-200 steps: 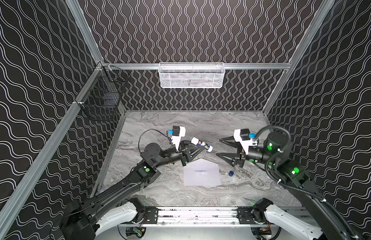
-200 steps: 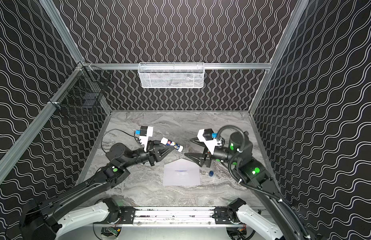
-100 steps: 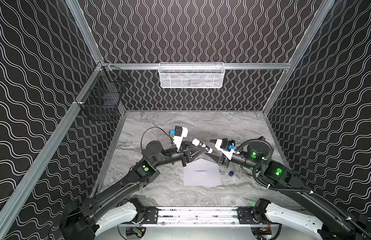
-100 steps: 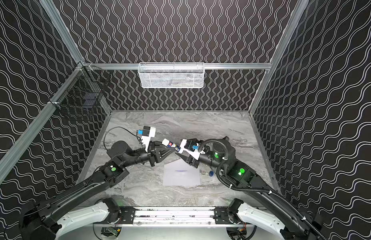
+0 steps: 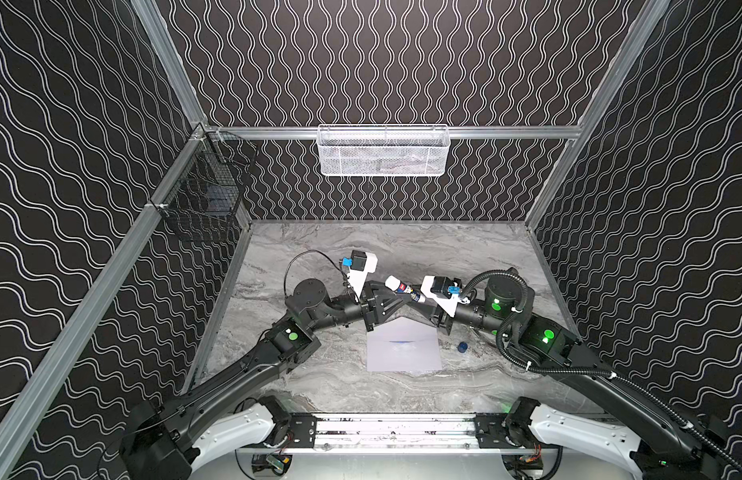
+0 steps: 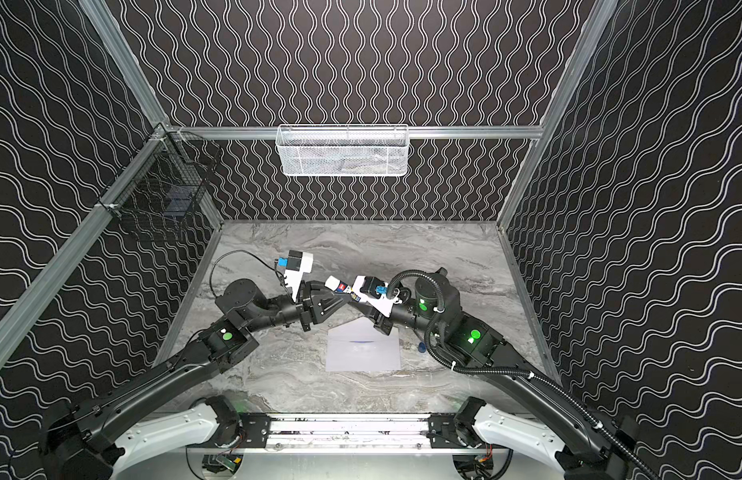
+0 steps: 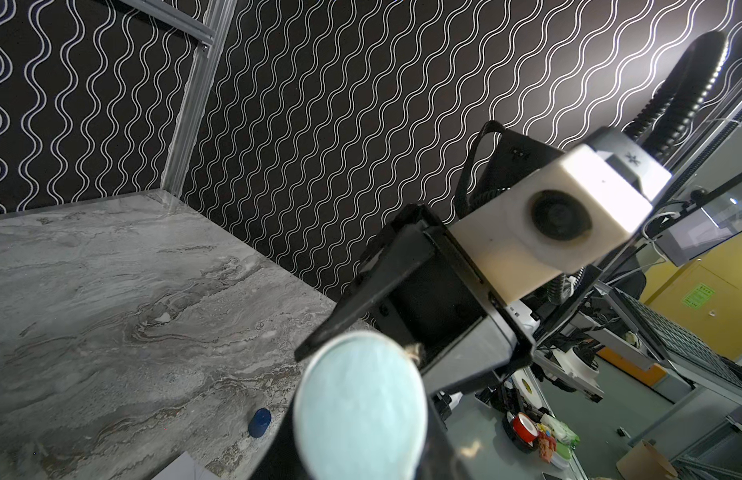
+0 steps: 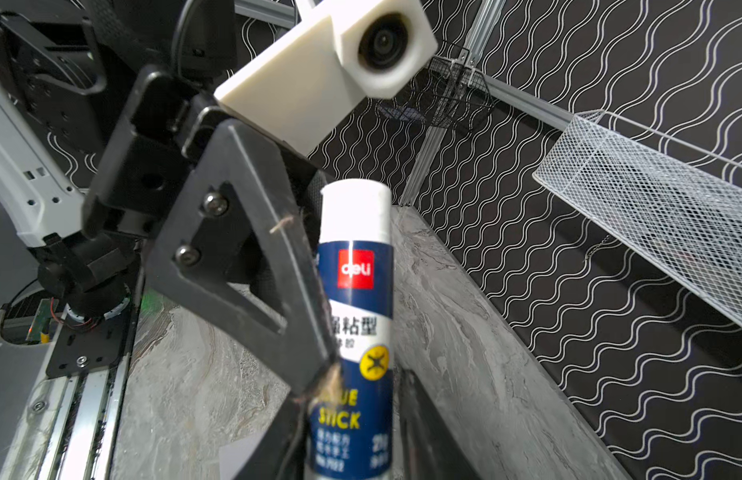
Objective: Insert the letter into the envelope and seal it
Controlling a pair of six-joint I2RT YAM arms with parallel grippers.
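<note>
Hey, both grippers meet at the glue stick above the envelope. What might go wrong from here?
1. The glue stick hangs between the left gripper and the right gripper, above the envelope. If the left lets go before the right grips firmly, the stick may drop onto the paper.
2. Its blue cap lies beside the envelope, so the uncapped stick could smear glue where it touches.

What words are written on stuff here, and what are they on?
"deli": red square on the glue stick.
"粘型": its white band; the character before it is cut off.
"UE STICK": yellow letters below, start hidden.
Small print under that: too blurred.
Green sign in the room behind: too blurred.
</note>
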